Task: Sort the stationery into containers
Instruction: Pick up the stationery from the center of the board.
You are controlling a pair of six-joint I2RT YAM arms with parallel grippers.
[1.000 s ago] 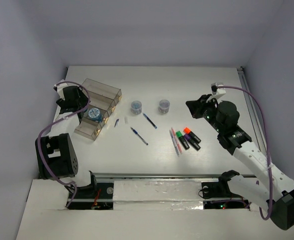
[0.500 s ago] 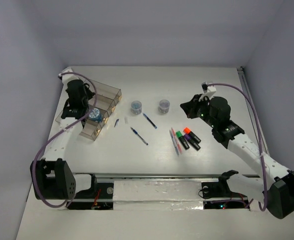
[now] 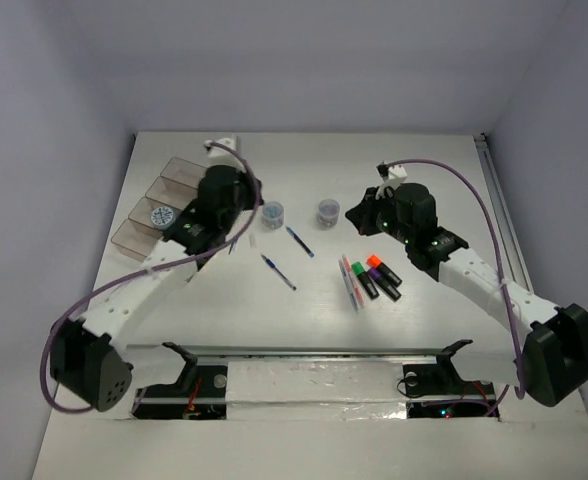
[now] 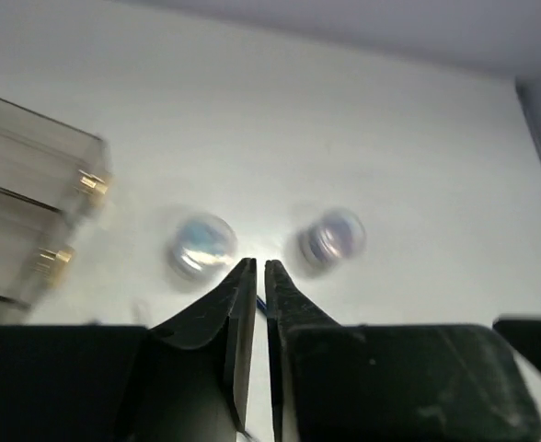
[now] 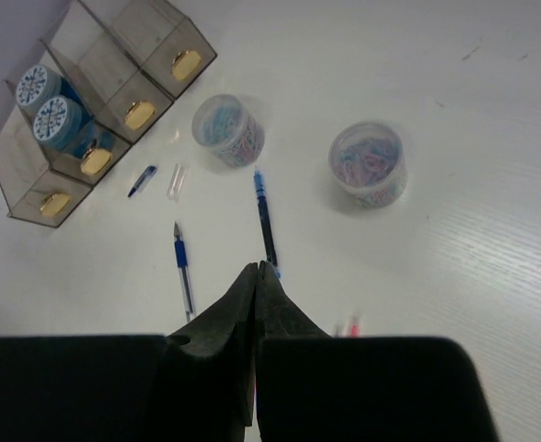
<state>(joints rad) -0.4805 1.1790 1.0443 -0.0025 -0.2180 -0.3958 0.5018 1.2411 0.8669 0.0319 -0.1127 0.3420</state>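
The containers [image 3: 152,205] [image 5: 114,87] [image 4: 31,207] stand at the far left, and two blue-and-white rolls [image 5: 33,85] [image 5: 57,120] lie in one compartment. Two blue pens [image 3: 298,241] [image 3: 277,271] lie mid-table, pink pens [image 3: 349,283] and capped markers [image 3: 379,275] to their right. A tiny white piece [image 5: 176,180] and a small blue piece [image 5: 143,180] rest near the containers. My left gripper [image 3: 248,212] [image 4: 257,267] hovers just right of the containers, jaws nearly touching with nothing between them. My right gripper [image 3: 358,214] [image 5: 258,267] is shut and empty above a blue pen [image 5: 266,219].
Two small clear tubs of coloured clips [image 3: 272,212] [image 3: 328,209] sit between the grippers; they look blurred in the left wrist view. A metal rail [image 3: 499,210] runs along the table's right edge.
The left arm swung from beside the containers toward the table's middle and its jaws closed. The right arm moved left toward the tubs and pens, staying shut.
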